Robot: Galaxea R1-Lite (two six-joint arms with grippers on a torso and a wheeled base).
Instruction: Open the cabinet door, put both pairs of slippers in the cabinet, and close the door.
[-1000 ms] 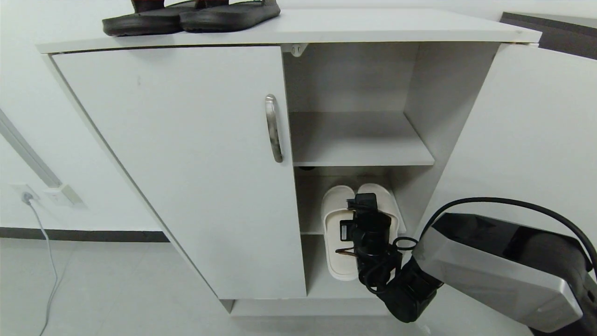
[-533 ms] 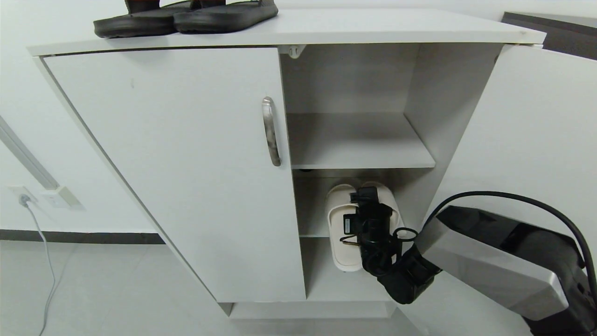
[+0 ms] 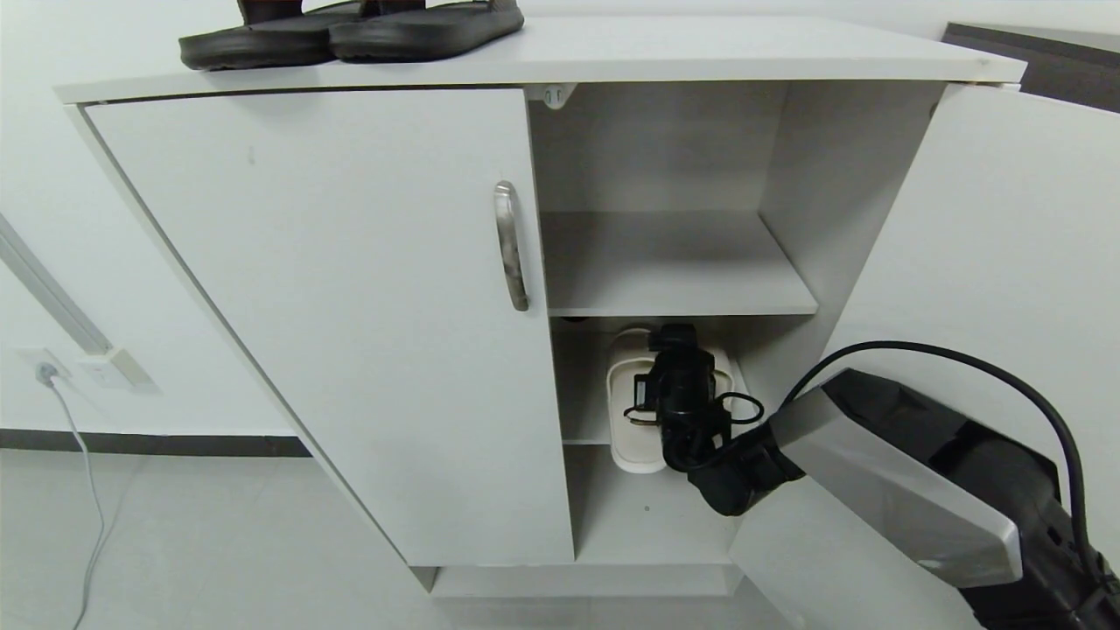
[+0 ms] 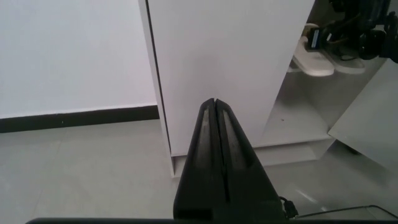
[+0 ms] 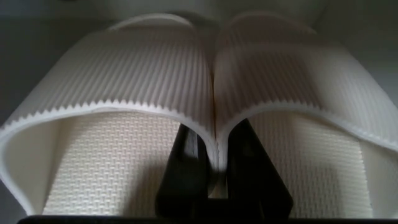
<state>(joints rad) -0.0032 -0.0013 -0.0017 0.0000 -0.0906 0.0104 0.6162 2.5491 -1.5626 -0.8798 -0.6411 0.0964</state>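
White slippers (image 5: pixel 124 93), pinched at their adjoining straps by the closed right tool (image 5: pixel 214 168), are being placed over the cabinet's lower shelf (image 3: pixel 582 411). The next move calls for lowering and letting go. The left tool (image 4: pixel 214 106) is closed and empty.

2 black slippers (image 3: pixel 420 31), 2 white slippers (image 3: pixel 628 448), 1 cabinet (image 3: pixel 682 52).

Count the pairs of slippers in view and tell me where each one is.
2. The black pair lies on top of the cabinet; the white pair is in its middle compartment, gripped by the right hand.
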